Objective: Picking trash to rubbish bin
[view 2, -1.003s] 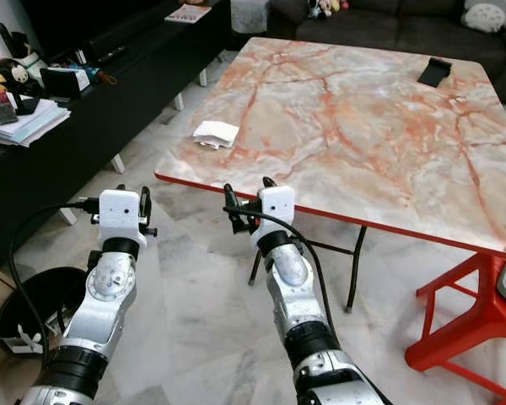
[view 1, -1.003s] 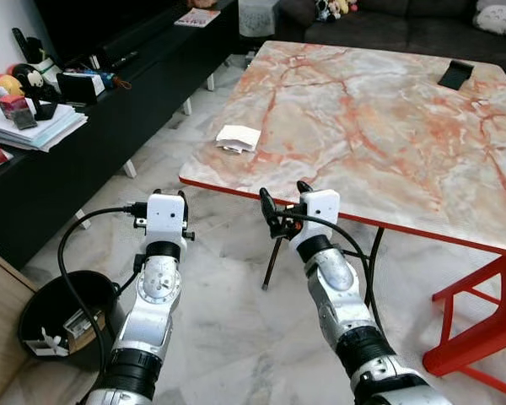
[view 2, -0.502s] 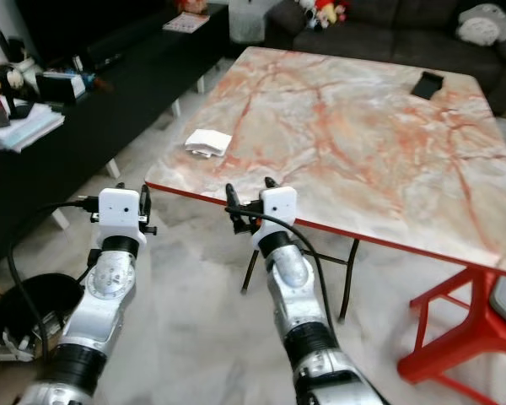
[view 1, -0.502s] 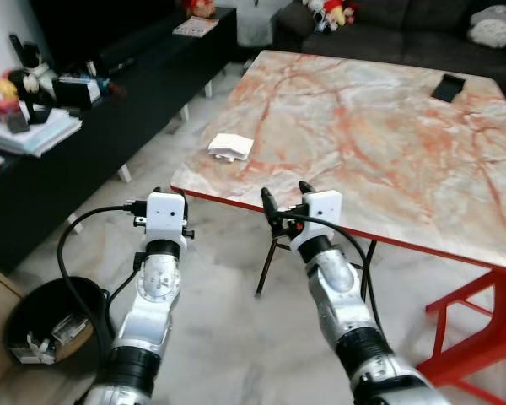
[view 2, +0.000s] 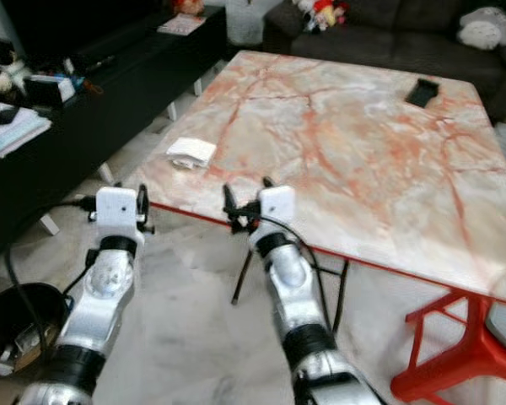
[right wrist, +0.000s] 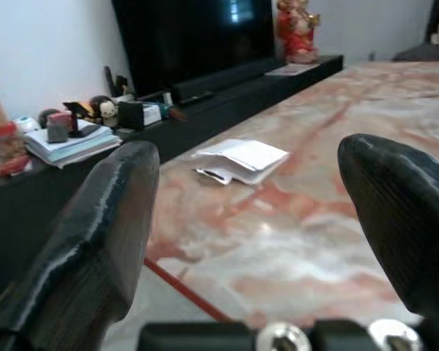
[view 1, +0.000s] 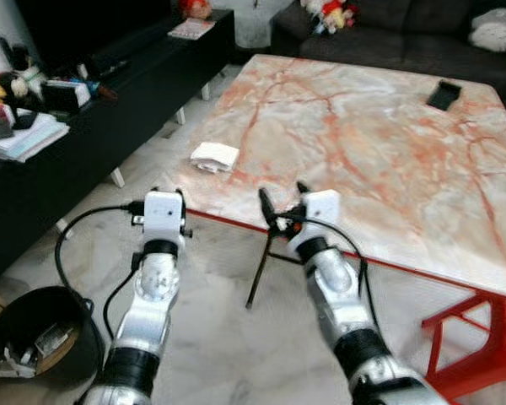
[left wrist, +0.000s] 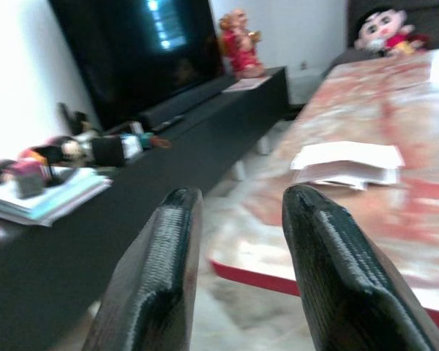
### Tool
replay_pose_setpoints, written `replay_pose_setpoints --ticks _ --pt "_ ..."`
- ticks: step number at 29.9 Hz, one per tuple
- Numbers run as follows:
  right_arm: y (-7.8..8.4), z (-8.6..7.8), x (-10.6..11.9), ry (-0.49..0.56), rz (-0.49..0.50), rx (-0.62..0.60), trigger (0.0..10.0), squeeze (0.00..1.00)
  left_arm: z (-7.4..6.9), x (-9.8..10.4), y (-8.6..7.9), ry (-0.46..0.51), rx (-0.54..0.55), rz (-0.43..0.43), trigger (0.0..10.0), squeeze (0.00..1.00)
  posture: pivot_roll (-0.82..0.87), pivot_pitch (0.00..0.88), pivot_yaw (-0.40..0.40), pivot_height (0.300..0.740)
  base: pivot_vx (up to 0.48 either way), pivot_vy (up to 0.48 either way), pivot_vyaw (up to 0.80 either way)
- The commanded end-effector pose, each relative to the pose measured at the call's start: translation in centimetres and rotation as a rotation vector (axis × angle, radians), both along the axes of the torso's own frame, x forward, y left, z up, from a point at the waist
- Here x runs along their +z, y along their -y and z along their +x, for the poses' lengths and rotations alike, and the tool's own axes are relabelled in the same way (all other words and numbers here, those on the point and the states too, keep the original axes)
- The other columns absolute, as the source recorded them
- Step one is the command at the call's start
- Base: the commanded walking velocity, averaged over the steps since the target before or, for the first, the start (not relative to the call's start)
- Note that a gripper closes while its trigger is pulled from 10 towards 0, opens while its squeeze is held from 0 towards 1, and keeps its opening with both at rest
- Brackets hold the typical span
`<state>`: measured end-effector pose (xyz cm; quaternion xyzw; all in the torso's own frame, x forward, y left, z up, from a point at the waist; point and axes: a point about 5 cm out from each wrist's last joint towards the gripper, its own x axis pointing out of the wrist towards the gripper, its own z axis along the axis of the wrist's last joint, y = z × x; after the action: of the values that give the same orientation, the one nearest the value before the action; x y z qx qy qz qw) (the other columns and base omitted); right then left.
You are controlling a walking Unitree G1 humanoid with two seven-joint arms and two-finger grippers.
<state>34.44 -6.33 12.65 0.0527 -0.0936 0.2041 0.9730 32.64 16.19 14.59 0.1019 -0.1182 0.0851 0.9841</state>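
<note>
Since a second ago the camera has closed on the marble table [view 1: 388, 152], so its near edge now sits close to both grippers. Down at near left stands the rubbish bin [view 1: 34, 337]. The left gripper [view 1: 162, 196] hovers with jaws narrowly parted; the right gripper [view 1: 280, 202] has jaws spread wide, both empty. Farther left on the table lies the folded paper trash [view 1: 215, 156]. A low reach risks striking the table's red rim.

Table [view 1: 379, 143]: glossy marble-patterned top, black metal legs. Folded white paper [view 1: 214, 155], matt. Floor [view 1: 228, 337]: polished pale stone. Arms silver metal; gripper fingers [left wrist: 336, 278] black, finely textured plastic.
</note>
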Motion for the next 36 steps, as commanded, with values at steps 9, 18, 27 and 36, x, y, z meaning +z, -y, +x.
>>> replay_pose_setpoints --ticks 9,18,27,36 --pt "0.9 0.2 0.1 -0.004 0.001 -0.022 10.0 0.0 0.0 0.3 0.5 0.013 -0.011 -0.016 10.0 0.0 0.12 0.1 -0.004 0.74 0.35 0.0 0.0" --pt "0.9 0.2 -0.1 -0.008 0.001 -0.02 10.0 0.0 0.0 0.3 0.6 0.014 -0.012 -0.015 10.0 0.0 0.12 0.102 -0.004 0.74 0.35 0.0 0.0" --pt "0.9 0.2 -0.2 -0.015 0.003 -0.028 10.0 0.0 0.0 0.1 1.5 0.007 -0.08 0.0 10.0 0.0 0.12 0.103 -0.006 0.74 0.116 0.0 0.0" --pt "1.7 0.6 -0.2 -0.038 0.021 -0.076 10.0 0.0 0.2 -0.1 2.0 -0.016 -0.113 -0.027 10.0 0.0 0.12 0.106 -0.006 0.74 0.0 0.0 -0.17"
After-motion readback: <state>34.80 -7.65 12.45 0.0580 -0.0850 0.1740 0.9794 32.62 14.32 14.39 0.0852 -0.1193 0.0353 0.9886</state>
